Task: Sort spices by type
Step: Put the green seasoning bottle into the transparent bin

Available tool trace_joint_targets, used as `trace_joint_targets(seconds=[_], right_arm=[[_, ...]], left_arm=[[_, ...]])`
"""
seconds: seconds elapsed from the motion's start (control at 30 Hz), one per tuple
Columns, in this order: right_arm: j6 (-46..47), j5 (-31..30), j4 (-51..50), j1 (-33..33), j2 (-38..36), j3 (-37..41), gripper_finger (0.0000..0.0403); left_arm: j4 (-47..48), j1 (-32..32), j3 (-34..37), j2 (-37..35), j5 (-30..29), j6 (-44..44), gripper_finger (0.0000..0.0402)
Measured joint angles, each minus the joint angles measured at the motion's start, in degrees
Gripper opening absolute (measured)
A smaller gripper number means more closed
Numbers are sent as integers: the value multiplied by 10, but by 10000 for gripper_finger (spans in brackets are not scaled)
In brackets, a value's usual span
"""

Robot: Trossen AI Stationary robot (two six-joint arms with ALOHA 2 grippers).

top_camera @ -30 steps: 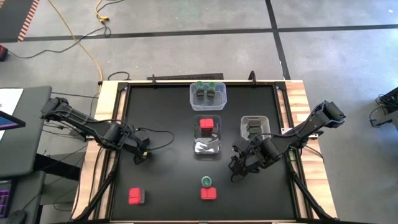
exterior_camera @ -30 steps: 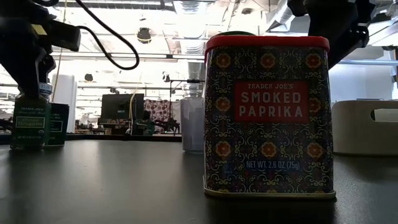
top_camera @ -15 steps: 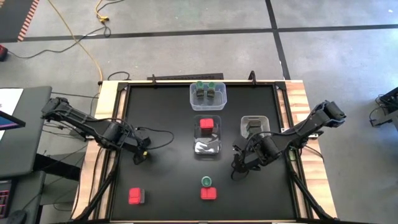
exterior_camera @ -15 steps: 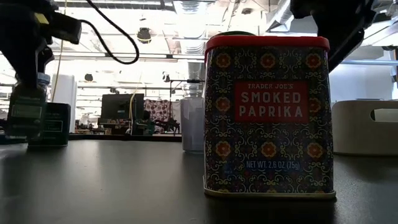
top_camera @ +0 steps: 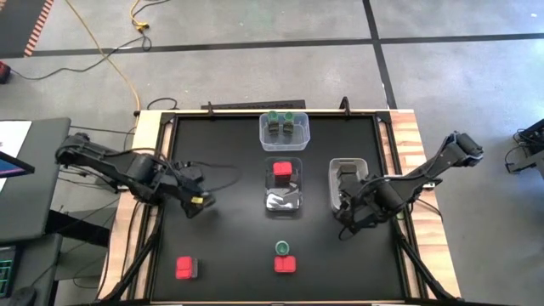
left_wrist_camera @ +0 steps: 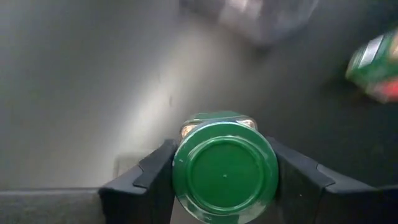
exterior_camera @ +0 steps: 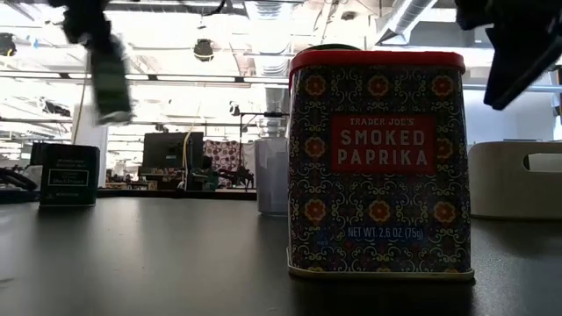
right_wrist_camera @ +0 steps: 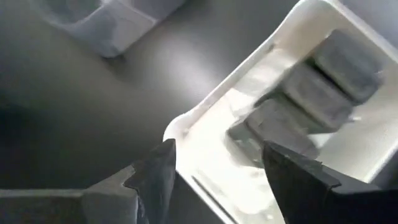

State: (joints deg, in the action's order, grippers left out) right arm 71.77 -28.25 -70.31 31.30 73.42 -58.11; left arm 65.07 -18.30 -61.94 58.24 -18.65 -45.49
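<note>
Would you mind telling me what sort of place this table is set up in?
Most likely a robotics lab or workshop. The black table stands on a bare concrete floor marked with tape lines, a yellow cable trails across it, and the low view shows exposed ceiling ducts and screens behind.

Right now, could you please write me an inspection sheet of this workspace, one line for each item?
Surface: black table top in a wooden frame.
Job's things: top tub holds green-lidded jars; middle tub holds one red tin; right tub holds dark grey blocks. Loose on the table: red tin at front left, red tin and green-lidded jar at front centre.
Clutter: nothing seen.
Grippers: left gripper shut on a green-lidded jar, lifted off the table; right gripper open, empty, over the right tub's rim.
Cables: yellow cable on the floor; black cable at the left arm.
Surroundings: grey floor, a room behind.
</note>
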Motion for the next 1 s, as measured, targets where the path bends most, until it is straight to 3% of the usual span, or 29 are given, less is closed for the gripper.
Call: trace_joint_targets(seconds=[0.17, 0.37, 0.7, 1.0], right_arm=[[54, 0, 90, 36, -63, 85, 265], [103, 0, 164, 72, -109, 148, 265], [153, -7, 109, 77, -153, 151, 265], [183, -116, 116, 76, -237, 151, 265]], left_arm=[[-51, 61, -45, 20, -12, 85, 199], [-73, 152, -136, 113, 2, 228, 199], [-82, 310, -372, 321, 84, 481, 204], [-85, 390, -535, 494, 167, 644, 206]])
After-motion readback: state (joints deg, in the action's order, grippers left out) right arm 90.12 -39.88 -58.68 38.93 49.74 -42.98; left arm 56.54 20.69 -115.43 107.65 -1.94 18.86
